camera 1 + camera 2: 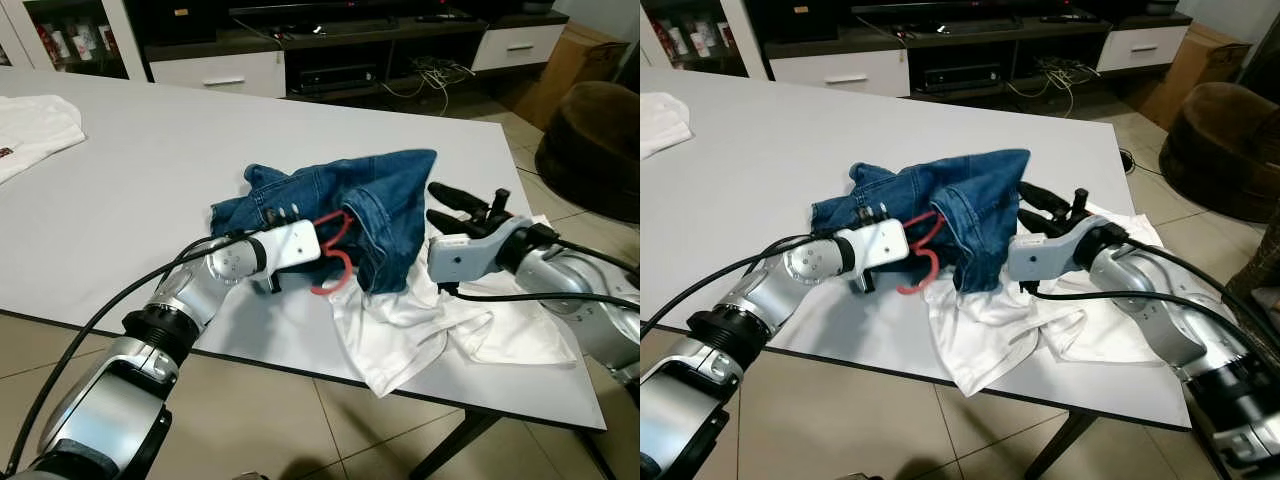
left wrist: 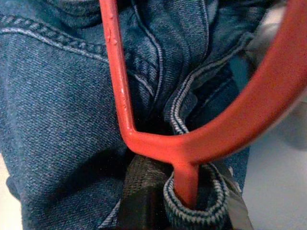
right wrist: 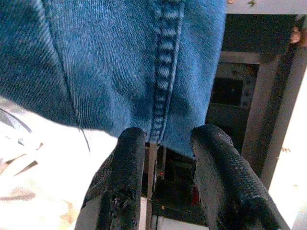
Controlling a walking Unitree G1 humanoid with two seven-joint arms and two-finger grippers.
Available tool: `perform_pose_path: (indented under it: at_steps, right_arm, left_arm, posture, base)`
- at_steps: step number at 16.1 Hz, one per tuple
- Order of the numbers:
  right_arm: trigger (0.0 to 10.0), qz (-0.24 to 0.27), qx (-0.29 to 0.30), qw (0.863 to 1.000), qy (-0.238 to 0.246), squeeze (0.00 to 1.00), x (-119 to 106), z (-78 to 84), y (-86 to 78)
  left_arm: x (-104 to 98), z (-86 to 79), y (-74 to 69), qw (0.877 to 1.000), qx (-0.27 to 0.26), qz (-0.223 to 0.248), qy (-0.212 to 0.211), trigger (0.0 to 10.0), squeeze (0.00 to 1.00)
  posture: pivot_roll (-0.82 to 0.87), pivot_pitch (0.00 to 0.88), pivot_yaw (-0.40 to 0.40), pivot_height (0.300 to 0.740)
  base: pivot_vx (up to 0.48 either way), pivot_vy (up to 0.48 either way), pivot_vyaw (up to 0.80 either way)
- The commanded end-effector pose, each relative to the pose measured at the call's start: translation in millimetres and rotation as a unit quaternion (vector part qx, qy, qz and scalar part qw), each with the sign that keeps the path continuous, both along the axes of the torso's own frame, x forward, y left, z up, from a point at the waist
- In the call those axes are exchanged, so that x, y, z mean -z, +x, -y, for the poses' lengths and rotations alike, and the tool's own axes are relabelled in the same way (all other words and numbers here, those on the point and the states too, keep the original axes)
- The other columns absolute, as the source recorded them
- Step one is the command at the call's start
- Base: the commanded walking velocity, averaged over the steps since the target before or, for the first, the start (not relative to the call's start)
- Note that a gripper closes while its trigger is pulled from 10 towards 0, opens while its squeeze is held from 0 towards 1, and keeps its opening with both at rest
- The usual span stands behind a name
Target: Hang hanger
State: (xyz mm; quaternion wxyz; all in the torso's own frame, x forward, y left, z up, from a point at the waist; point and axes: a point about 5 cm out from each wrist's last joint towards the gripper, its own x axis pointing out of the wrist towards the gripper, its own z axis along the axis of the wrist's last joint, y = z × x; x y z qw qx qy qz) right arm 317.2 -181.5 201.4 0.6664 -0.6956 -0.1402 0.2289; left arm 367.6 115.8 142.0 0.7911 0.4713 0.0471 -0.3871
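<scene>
hanger (image 2: 211, 129): thin stiff red plastic, light; best taken at the neck
left gripper (image 2: 184, 201): clamping the hanger neck
jeans (image 1: 385, 205): soft, heavy, draping
right gripper (image 3: 165, 184): fingers apart beside jeans hem

1. Location type: home living room.
2. Evidence: low dark-and-white TV cabinet with drawers (image 1: 300, 55), beige tiled floor (image 1: 270, 420), brown upholstered seat (image 1: 592, 145), large white rectangular table (image 1: 150, 180).
</scene>
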Motion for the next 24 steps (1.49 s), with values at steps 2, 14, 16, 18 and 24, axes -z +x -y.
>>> perform_pose_path:
  at_steps: [2, 14, 16, 18, 24]
  right_arm:
    - [10.0, 0.01, -0.002, 1.0, -0.011, 0.0, -4, -1.7, 4.4]
    - [10.0, -0.016, -0.031, 0.998, -0.047, 0.0, 23, -30.2, 12.6]
    - [4.8, -0.024, -0.035, 0.998, -0.044, 0.0, 28, -32.4, 11.6]
    - [0.0, -0.02, -0.041, 0.999, -0.028, 0.0, 27, -35.5, 10.8]
    - [0.0, -0.021, -0.042, 0.999, 0.01, 0.0, 23, -29.8, 8.7]
  left_arm:
    - [-4, 9.4, -3.9, 0.999, 0.041, 0.013, 0.017, 10.0, 0.0]
    - [-2, 28.3, -21.8, 0.988, 0.141, 0.042, 0.037, 10.0, 0.0]
    - [-5, 29.7, -21.8, 0.987, 0.146, 0.051, 0.033, 10.0, 0.0]
    - [-6, 29.4, -21.9, 0.987, 0.147, 0.054, 0.03, 10.0, 0.0]
    - [-8, 25.8, -15.0, 0.991, 0.119, 0.058, 0.023, 10.0, 0.0]
  posture:
    - [0.0, 0.056, 0.004, 0.74]
    - [0.01, 0.059, 0.004, 0.74]
    - [0.01, 0.059, 0.005, 0.74]
    - [0.01, 0.058, 0.008, 0.74]
    - [0.01, 0.052, 0.005, 0.74]
  base:
    - [0.0, 0.0, 0.0]
    - [0.0, 0.0, 0.0]
    - [0.0, 0.0, 0.0]
    - [0.0, 0.0, 0.0]
    - [0.0, 0.0, 0.0]
